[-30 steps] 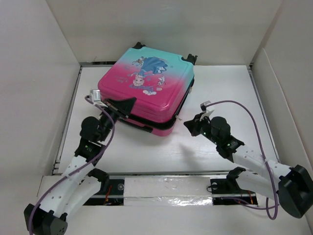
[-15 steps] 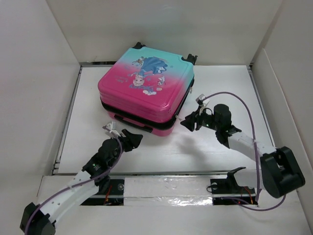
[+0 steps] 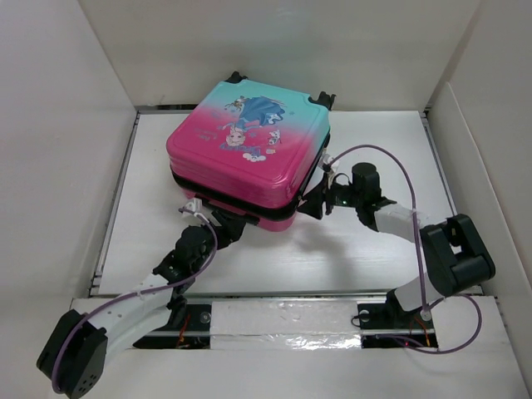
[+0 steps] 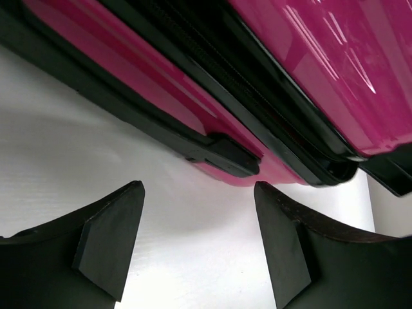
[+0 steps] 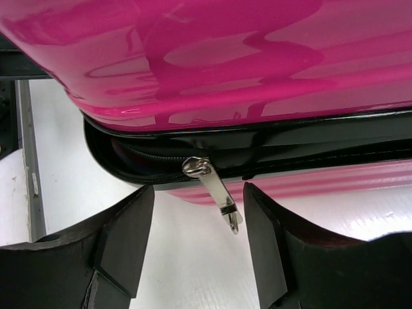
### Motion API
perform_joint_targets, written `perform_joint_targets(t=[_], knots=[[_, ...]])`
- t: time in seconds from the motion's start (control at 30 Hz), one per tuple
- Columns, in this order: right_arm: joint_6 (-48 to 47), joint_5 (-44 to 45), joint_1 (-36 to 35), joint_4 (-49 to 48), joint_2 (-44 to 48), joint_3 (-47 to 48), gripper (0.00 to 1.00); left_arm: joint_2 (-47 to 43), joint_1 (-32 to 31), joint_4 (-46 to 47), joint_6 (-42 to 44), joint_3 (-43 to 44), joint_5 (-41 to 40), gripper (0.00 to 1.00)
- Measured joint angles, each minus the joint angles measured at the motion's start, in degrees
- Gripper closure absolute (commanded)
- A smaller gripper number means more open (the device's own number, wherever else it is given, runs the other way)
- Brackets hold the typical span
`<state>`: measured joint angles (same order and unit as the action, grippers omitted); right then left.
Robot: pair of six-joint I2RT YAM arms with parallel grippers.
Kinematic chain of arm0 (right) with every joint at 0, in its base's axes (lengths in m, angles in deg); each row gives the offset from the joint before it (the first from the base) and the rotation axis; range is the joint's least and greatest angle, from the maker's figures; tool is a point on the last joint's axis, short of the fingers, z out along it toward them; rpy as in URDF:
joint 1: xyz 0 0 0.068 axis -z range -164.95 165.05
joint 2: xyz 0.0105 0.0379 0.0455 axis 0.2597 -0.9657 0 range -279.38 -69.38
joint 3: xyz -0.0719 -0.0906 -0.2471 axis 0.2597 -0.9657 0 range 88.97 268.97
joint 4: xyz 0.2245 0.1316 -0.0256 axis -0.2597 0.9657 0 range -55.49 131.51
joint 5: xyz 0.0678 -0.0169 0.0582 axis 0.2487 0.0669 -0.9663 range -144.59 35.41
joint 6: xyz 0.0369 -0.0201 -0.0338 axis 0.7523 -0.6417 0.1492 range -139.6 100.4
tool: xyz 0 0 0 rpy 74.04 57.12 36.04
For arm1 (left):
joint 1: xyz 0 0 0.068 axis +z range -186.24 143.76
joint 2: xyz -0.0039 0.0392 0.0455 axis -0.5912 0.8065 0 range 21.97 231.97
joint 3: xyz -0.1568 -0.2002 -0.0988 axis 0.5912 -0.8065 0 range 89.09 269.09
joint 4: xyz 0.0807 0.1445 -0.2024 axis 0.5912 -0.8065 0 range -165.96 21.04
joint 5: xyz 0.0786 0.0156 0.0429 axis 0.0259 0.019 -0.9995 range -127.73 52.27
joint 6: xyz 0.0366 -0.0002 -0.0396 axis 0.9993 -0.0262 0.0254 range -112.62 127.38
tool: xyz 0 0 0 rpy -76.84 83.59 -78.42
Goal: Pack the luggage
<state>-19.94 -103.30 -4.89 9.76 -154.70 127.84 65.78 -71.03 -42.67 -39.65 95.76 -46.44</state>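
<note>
The luggage [image 3: 249,154], a pink-to-teal hard shell with a cartoon princess print, lies flat and closed at the back middle of the white table. Its black zip band [image 5: 270,145] runs round the side. My left gripper [image 3: 226,228] is open just in front of the near side, facing the black handle [image 4: 222,154], with only bare table between its fingers [image 4: 109,238]. My right gripper [image 3: 313,204] is open at the near right corner. The silver zipper pull [image 5: 215,190] hangs between its fingers [image 5: 125,241], nearer the right one, and nothing touches it.
White walls [image 3: 58,125] close in the table on the left, back and right. A foil-taped strip [image 3: 283,320] runs along the near edge between the arm bases. Purple cables [image 3: 391,158] loop over both arms. Black wheels [image 3: 322,100] stick out at the suitcase's far edge.
Both grippers have gone from shut to open. The left arm left the suitcase's left corner and came to its near side. The right arm swung left up to the near right corner.
</note>
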Motion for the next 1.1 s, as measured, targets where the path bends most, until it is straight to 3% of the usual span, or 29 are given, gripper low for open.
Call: perform_joint_targets(t=[0.1, 0.33, 0.5, 0.77, 1.0, 1.1], knots=[[-0.17, -0.61, 0.0, -0.24, -1.75, 0.42, 0.4, 0.83, 0.02, 2.16, 0.74, 0.0, 2.1, 0.4], [0.72, -2.93, -0.02, -2.43, -3.58, 0.39, 0.81, 5.31, -2.36, 5.14, 4.04, 2.86, 4.26, 0.45], [3.15, -0.92, -0.26, -4.55, -1.9, -1.73, 1.0, 9.57, -3.26, 8.28, 5.51, 5.22, 6.05, 0.49], [5.27, 12.55, -5.29, -2.97, 5.18, -5.86, 1.0, 14.8, -3.26, 12.11, 6.08, 6.95, 9.03, 0.48], [7.39, 37.42, -21.14, 8.44, 15.8, -7.48, 1.0, 20.98, -3.82, 16.9, 4.81, 9.2, 10.01, 0.48], [9.88, 50.12, -27.26, 11.91, 18.78, -7.56, 1.0, 23.3, -7.19, 17.09, 4.33, 10.6, 9.05, 0.48]])
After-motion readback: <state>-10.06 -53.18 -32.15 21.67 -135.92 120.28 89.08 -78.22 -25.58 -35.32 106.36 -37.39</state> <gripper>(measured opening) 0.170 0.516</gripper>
